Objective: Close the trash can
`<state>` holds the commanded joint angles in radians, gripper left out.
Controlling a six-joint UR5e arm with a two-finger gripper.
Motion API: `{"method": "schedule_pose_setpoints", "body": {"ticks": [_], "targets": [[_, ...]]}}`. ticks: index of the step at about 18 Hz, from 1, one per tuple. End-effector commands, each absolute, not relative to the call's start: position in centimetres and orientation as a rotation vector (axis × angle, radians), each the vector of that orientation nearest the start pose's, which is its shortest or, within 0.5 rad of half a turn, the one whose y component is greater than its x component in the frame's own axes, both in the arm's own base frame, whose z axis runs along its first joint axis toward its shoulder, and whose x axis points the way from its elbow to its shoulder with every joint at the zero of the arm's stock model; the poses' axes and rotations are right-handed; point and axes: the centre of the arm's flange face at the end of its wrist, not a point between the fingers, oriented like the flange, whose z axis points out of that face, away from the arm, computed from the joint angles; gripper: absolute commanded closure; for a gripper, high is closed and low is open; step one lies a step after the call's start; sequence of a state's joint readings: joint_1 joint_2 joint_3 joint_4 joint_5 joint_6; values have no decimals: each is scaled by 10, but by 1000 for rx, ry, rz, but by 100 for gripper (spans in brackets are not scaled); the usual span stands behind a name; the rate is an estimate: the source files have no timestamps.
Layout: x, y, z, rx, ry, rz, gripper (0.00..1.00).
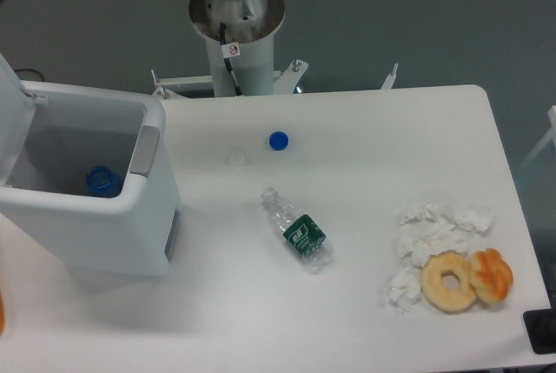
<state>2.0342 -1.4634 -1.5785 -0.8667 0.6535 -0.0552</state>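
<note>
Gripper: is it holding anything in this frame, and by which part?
Cannot be told: the gripper is almost entirely out of view. The trash can stands open, its lid raised, with nothing gripping it.

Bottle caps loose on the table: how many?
2. A blue cap lies toward the table's rear, and a clear cap sits just left of and in front of it. Others could be hidden inside the open trash can.

Lab: robot pedestal (236, 25) beside white table (365, 129).
</note>
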Motion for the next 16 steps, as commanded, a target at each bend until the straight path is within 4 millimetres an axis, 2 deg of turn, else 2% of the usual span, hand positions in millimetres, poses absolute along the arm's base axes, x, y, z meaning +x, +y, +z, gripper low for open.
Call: {"method": "schedule_pose_setpoints", "body": {"ticks": [4,9,12,16], "targets": [[1,521,637,-2129,-46,-867,0],[21,528,631,-2130,6,-930,0],[28,539,623,-2142,23,-948,0],[34,559,602,-2169,39,-975,0]]}}
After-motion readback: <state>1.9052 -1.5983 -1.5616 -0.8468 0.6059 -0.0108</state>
